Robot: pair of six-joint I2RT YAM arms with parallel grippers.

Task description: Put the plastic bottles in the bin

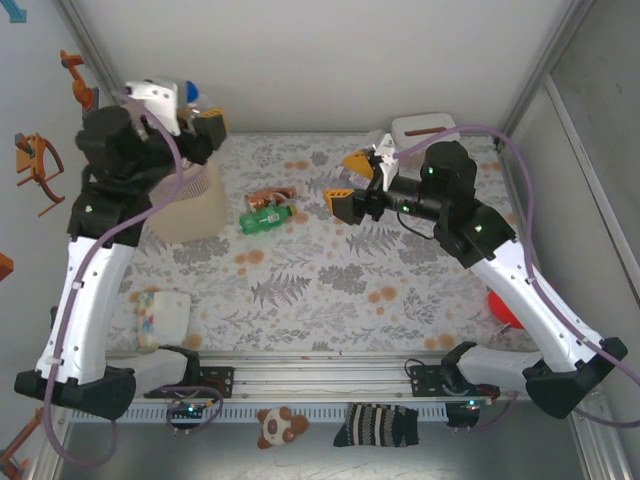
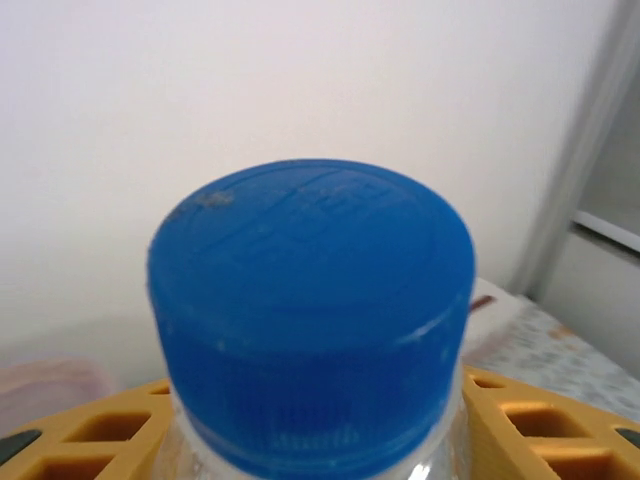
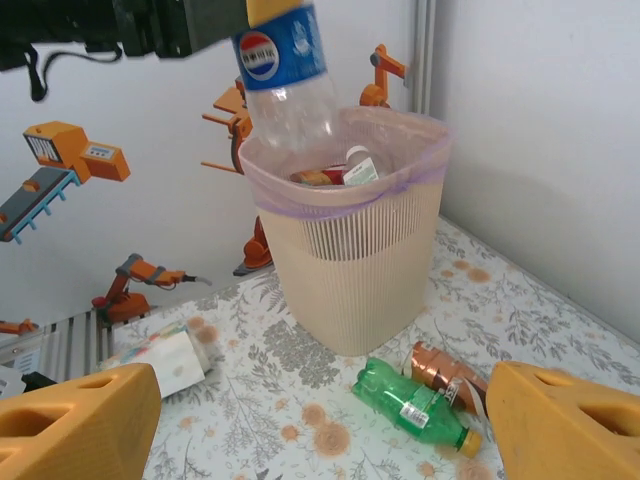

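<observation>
Left gripper is holding a clear bottle over the bin.
Its fingers are clamping the blue-capped bottle's neck; the right gripper is hanging wide open, empty; a green bottle is lying beside the bin.

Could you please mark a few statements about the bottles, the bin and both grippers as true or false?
1. The left gripper holds a blue-capped bottle. True.
2. That bottle hangs at the top of the bin. True.
3. The right gripper grips the green bottle. False: it is open and empty, and the green bottle lies on the table beside the bin.
4. The bin is empty. False: a red-labelled bottle lies inside.
</observation>
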